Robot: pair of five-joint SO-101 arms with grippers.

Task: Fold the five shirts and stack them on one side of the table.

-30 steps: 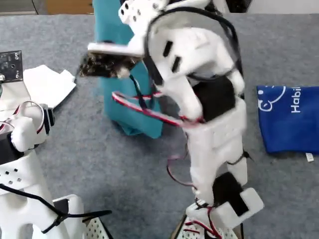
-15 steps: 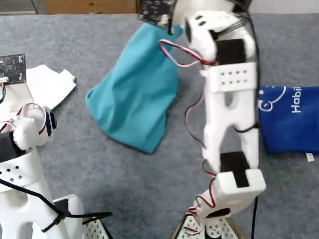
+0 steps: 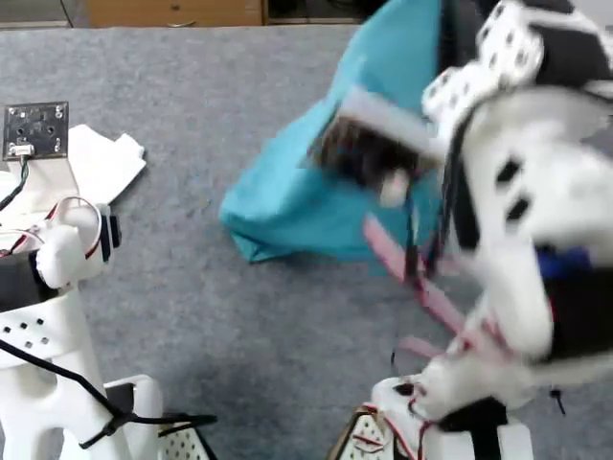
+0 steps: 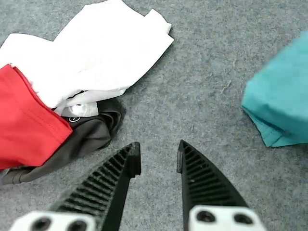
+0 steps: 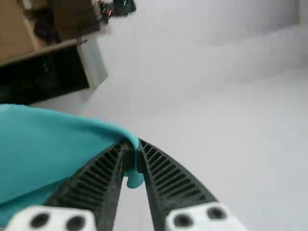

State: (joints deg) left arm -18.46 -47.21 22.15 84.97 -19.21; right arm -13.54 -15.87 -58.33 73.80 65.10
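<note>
Left gripper (image 4: 156,154): jaws apart, nothing between them, hanging over bare table (image 3: 239,316) at near left. Just beyond it at left is a pile of red shirt (image 4: 24,120), black shirt (image 4: 91,134) and white shirt (image 4: 96,53), bunched together, touching, none folded.

Teal shirt (image 3: 316,201): mid-table running to far right. Lower corner appears to rest on the table; upper part is lifted.

Right gripper (image 5: 133,144): clenched on a thin edge of the teal shirt, raised at far right, pointing up and away from the table.

Step in hand (judged): laying the teal shirt out flat before folding.

Notes for doing it well:
- The hold is a narrow pinch right at the tips, so go slowly; a jerk may pull the cloth free.
- Leave the resting corner down as an anchor and draw the held edge away from it, so the cloth stretches out rather than doubling under.
- Lower it before letting go.
- The left gripper is free and could pin the near corner.
- Stay clear of the pile at left.
</note>
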